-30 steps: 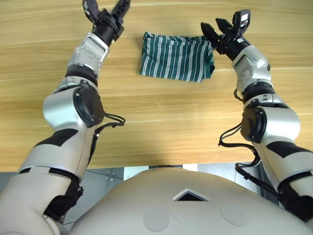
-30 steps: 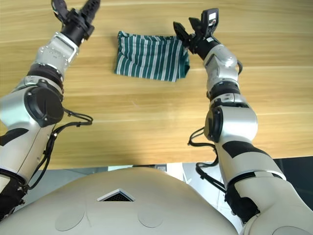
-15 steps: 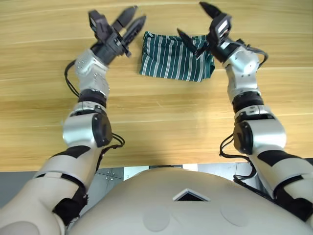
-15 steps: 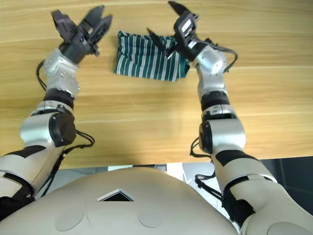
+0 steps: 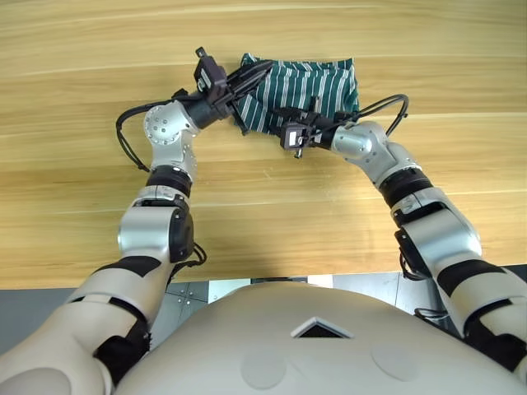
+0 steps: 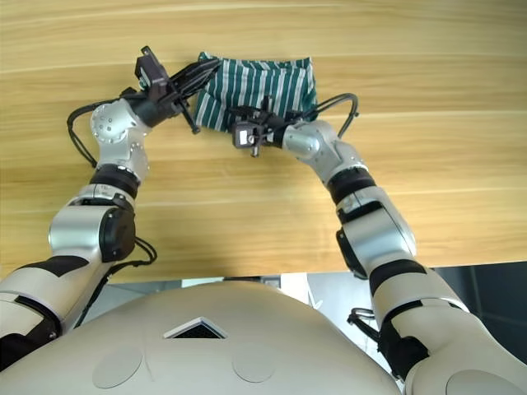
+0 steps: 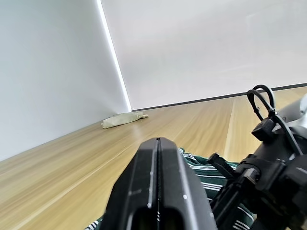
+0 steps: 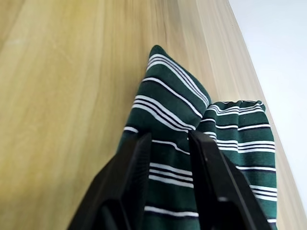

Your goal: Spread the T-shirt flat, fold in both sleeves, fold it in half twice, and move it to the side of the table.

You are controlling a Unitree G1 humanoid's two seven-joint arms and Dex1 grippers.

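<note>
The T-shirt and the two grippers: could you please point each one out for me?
T-shirt [image 5: 317, 82], left eye view, middle of the striped cloth.
left gripper [image 7: 157, 143], left wrist view, tips of its closed fingers.
right gripper [image 8: 169, 141], right wrist view, gap between its fingertips, over the cloth.

A bare indoor test room, lab-like rather than a home: a long pale wooden surface [image 5: 272, 214] runs up to plain white walls [image 7: 216, 43] with a bright strip of light [image 7: 114, 55] in the corner, and grey floor tiles [image 5: 185, 291] show beyond its near edge.
</note>
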